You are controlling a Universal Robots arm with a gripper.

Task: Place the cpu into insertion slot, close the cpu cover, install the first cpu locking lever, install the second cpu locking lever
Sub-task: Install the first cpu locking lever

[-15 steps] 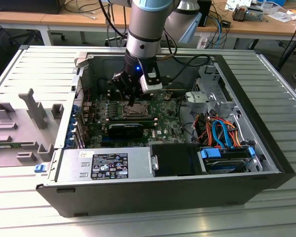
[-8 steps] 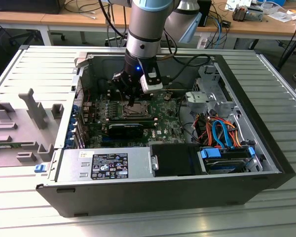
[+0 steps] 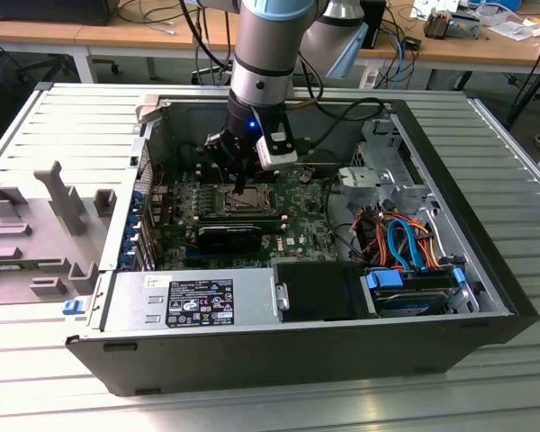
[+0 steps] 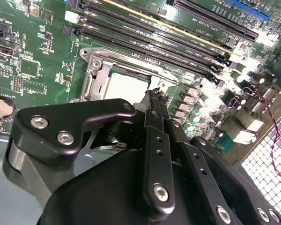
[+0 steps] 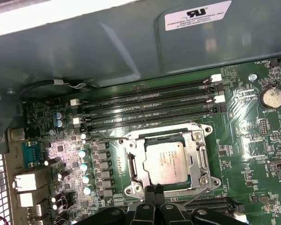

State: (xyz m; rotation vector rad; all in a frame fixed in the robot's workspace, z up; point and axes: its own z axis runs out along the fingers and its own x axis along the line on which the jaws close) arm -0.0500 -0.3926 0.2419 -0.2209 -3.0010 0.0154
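Item: open computer case (image 3: 486,297) on a table, green board (image 5: 253,154) inside

Cpu (image 5: 165,162): seated in the slot (image 5: 203,161), silvery top showing through the cover (image 5: 131,165), which lies flat over it

Gripper (image 5: 152,188): just beside the slot's edge, fingertips drawn together, apparently holding nothing; in the second wrist view its tip (image 4: 155,93) sits at the socket rim

Step, as judged: placing and cover done; a locking lever is next

Next move calls for: hooking the thin wire lever precisely, pressing it down and under its catch without scraping the memory slots (image 5: 145,105) close by
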